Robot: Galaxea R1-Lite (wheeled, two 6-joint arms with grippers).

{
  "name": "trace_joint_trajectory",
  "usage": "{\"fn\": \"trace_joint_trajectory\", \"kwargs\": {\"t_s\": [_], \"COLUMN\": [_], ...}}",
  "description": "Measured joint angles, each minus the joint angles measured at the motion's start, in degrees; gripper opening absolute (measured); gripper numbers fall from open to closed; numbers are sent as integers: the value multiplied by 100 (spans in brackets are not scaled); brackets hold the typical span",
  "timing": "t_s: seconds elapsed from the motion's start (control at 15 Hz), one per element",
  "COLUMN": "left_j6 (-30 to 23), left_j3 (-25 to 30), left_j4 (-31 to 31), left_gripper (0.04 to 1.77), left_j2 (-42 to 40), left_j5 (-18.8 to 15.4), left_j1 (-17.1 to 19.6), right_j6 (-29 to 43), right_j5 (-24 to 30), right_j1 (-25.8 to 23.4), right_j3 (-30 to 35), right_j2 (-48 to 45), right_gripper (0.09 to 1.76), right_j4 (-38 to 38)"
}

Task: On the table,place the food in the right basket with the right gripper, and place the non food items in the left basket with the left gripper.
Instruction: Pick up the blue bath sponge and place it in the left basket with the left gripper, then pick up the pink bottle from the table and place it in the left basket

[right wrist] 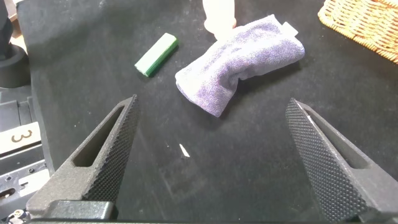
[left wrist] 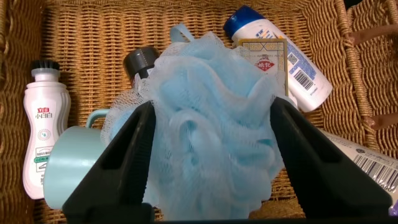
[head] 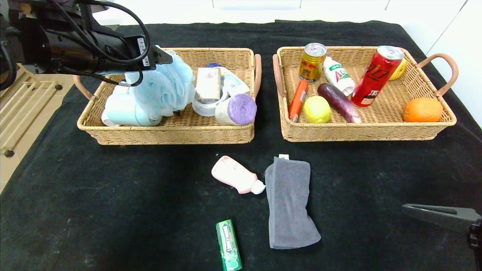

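blue pouf [left wrist: 211,124] clamped in left pincer [left wrist: 211,134]; gum pack [head: 228,245] lengthwise; right pincer [right wrist: 214,152] wide, empty.

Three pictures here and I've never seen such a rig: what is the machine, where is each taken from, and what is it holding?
It is a two-armed robot sorting items into baskets. The wide picture looks down from its head; the other two come from cameras on each wrist. The left hand is over the left wicker basket, its fingers on either side of a fluffy light-blue mesh bath pouf. The right hand hangs open and empty above the black-cloth table. On the cloth lie a pink bottle with white cap, a grey towel and a small green chewing-gum pack.
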Motion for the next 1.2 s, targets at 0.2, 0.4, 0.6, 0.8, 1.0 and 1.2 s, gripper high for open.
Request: {"fn": "trace_joint_trajectory", "kwargs": {"t_s": [0.2, 0.4, 0.6, 0.8, 1.0, 1.2], "left_j6": [2, 5, 7, 13, 18, 39], "left_j3": [9, 9, 44, 223, 756, 1469], "left_j4": [-1, 0, 9, 27, 57, 63], "left_gripper": [145, 153, 159, 163, 166, 168], "left_j2": [-22, -28, -77, -240, -607, -1073], "left_j5": [2, 41, 69, 77, 206, 496], "left_j1": [7, 0, -11, -95, -329, -684], "right_j6": [-4, -4, -4, -4, -4, -4], "right_j5": [5, 9, 9, 6, 9, 9], "right_j1": [5, 13, 40, 41, 44, 44], "right_j3": [9, 22, 33, 35, 35, 35], "right_j2": [2, 2, 2, 2, 2, 5], "right_gripper": [171, 171, 171, 171, 171, 171], "right_j4": [0, 2, 2, 0, -6, 7]}}
